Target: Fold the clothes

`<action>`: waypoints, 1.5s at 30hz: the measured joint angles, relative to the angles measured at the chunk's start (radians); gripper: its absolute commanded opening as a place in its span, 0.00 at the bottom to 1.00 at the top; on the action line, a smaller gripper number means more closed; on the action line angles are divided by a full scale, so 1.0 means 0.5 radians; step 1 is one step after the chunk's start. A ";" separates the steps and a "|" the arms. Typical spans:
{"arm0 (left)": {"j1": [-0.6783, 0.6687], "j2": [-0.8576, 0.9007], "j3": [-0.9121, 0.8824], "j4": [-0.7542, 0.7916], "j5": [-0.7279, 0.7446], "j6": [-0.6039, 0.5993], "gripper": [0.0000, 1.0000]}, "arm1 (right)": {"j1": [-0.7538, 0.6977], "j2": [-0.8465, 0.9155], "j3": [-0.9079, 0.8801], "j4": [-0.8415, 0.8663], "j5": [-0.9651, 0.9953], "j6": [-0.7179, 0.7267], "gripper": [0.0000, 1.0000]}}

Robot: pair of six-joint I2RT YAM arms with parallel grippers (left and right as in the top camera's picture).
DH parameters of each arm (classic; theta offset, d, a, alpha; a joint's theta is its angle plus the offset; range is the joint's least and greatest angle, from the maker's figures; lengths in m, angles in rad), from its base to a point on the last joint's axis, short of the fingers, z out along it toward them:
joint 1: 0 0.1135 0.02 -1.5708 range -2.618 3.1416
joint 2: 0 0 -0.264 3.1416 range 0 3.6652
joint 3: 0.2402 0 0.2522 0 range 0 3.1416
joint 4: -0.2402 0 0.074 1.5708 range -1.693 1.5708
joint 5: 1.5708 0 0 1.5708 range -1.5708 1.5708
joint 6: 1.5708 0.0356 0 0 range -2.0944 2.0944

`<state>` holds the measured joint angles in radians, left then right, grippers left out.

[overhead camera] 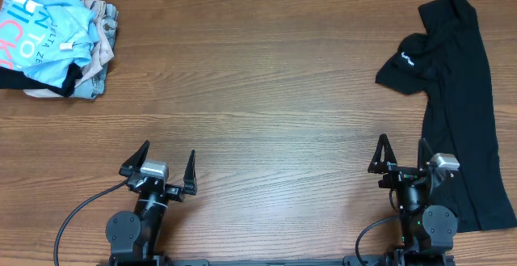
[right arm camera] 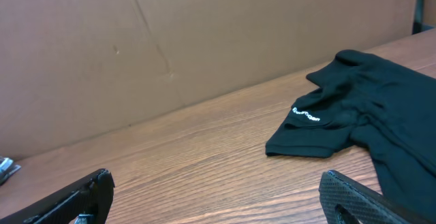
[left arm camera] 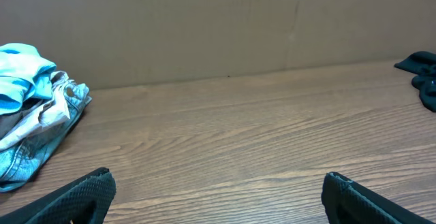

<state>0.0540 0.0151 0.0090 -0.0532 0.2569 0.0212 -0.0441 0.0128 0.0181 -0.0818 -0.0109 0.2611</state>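
Black T-shirt [overhead camera: 460, 96] lies unfolded at right side of table [overhead camera: 258, 96], far to near, white logo [overhead camera: 406, 60] facing up. L gripper [overhead camera: 168, 159], near left: jaws wide open, empty. R gripper [overhead camera: 401, 151], near right at shirt's edge: wide open, empty. Clothes pile [overhead camera: 56, 44] far left.

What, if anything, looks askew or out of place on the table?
The black T-shirt lies rumpled in a long strip on the right of the table, one sleeve sticking out, its lower part beside the right gripper. Nothing looks spilled.
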 measured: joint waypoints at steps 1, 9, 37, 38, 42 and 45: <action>0.000 0.000 0.000 0.000 0.000 0.000 1.00 | -0.001 0.000 0.000 0.001 0.006 0.000 1.00; 0.000 0.000 0.000 0.009 -0.014 0.008 1.00 | -0.001 0.000 0.000 0.014 0.038 0.000 1.00; 0.000 0.524 1.105 -0.530 0.106 0.243 1.00 | -0.001 0.991 1.716 -0.910 -0.017 -0.002 1.00; 0.000 0.616 1.206 -0.609 0.122 0.264 1.00 | -0.001 1.101 1.820 -0.972 -0.017 -0.004 1.00; 0.000 1.014 1.621 -0.933 0.168 0.317 1.00 | 0.000 1.650 2.338 -1.276 -0.017 -0.007 1.00; 0.000 1.346 1.933 -1.170 0.182 0.340 1.00 | -0.001 1.952 2.607 -1.448 -0.017 -0.045 1.00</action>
<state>0.0540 0.6880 0.9756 -0.6384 0.3481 0.1909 -0.0444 0.9890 1.3216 -0.8059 -0.0193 0.2386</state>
